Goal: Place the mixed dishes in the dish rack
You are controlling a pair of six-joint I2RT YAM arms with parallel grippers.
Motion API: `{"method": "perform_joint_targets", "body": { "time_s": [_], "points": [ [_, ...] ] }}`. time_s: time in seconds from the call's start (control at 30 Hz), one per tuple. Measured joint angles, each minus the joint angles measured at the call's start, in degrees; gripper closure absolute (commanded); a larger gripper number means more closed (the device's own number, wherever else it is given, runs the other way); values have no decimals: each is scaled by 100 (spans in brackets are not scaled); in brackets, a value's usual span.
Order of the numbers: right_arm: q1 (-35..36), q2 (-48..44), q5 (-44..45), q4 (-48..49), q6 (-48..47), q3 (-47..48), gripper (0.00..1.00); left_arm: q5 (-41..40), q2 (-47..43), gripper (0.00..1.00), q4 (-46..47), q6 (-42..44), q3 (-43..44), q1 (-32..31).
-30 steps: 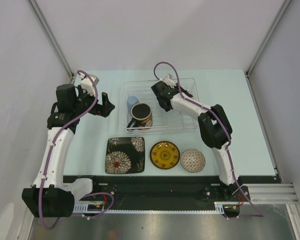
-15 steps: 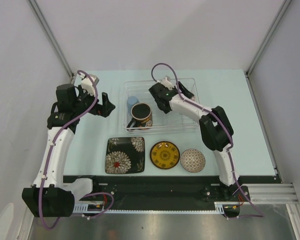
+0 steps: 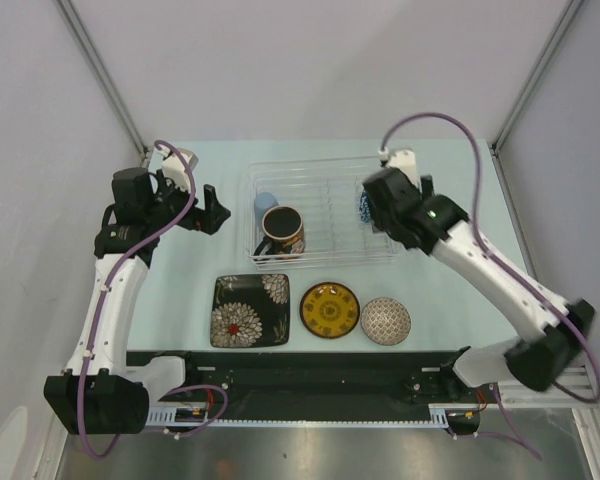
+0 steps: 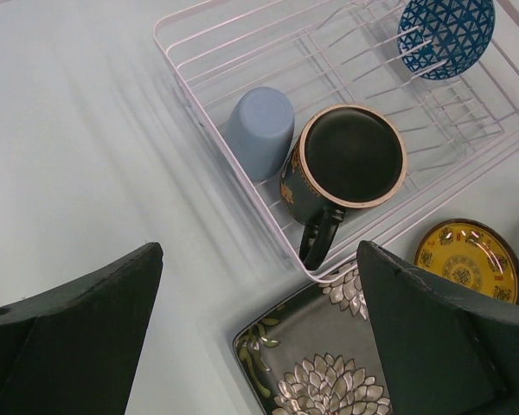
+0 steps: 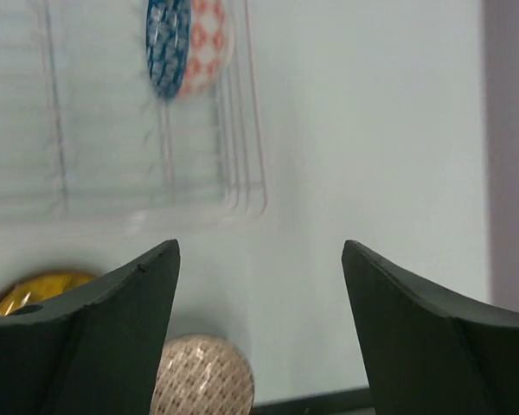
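Observation:
The clear dish rack (image 3: 323,170) holds the pale blue cup (image 3: 265,203), the dark floral mug (image 3: 282,230) and the blue patterned bowl (image 3: 364,207), which stands on edge at the right end. In front of the rack lie the black square floral plate (image 3: 250,310), the yellow saucer (image 3: 329,309) and the brownish bowl (image 3: 385,320). My left gripper (image 4: 259,255) hovers open left of the rack. My right gripper (image 5: 259,251) is open and empty above the table, at the rack's right end.
Grey walls enclose the table on three sides. A black rail (image 3: 310,365) runs along the near edge behind the arm bases. The left wrist view shows the cup (image 4: 261,131), mug (image 4: 350,160), blue bowl (image 4: 445,30) and saucer (image 4: 469,259).
My right arm has swung out of the rack's middle toward the right and its jaws have opened. The blue bowl now shows standing at the rack's right end. The left arm has not moved.

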Motion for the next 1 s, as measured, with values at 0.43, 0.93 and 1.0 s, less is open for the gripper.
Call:
{"method": "perform_joint_targets", "body": {
  "time_s": [0.43,0.93,1.0],
  "points": [
    [221,-3082,-2603,-1106,2907,-3624,35,26,44,0,35,-129,7,0],
    [-267,-2787,-3679,-142,3641,-5038,40,24,39,0,20,-149,101,2],
    [-426,-2695,-3792,33,3617,-5141,45,24,37,0,17,-149,105,2]
  ]
}}
